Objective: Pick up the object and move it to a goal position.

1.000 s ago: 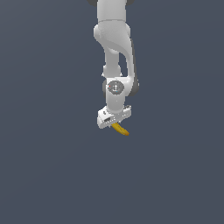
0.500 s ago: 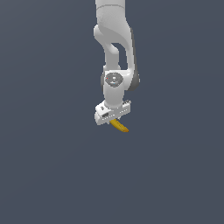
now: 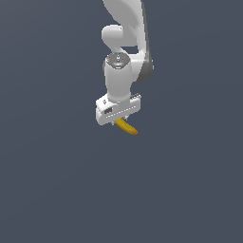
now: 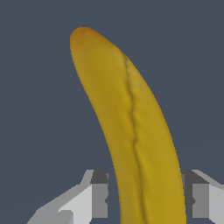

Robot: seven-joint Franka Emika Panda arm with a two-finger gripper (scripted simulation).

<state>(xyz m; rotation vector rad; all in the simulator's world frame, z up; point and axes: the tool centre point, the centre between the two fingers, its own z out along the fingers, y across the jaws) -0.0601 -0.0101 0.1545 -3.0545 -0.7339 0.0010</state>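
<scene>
The small curved yellow banana [image 3: 127, 127] hangs from my white gripper [image 3: 118, 121], held off the dark grey floor. In the wrist view the banana [image 4: 131, 127] fills the frame, its brownish-orange tip pointing away from the camera, and the two fingers [image 4: 99, 197] press on its sides. The gripper is shut on the banana. The stem end is hidden between the fingers.
A plain dark grey floor [image 3: 57, 190] lies all around in both views. No other object or marker shows.
The arm has lifted the gripper and the banana upward in the exterior view. The grip on the banana has held.
</scene>
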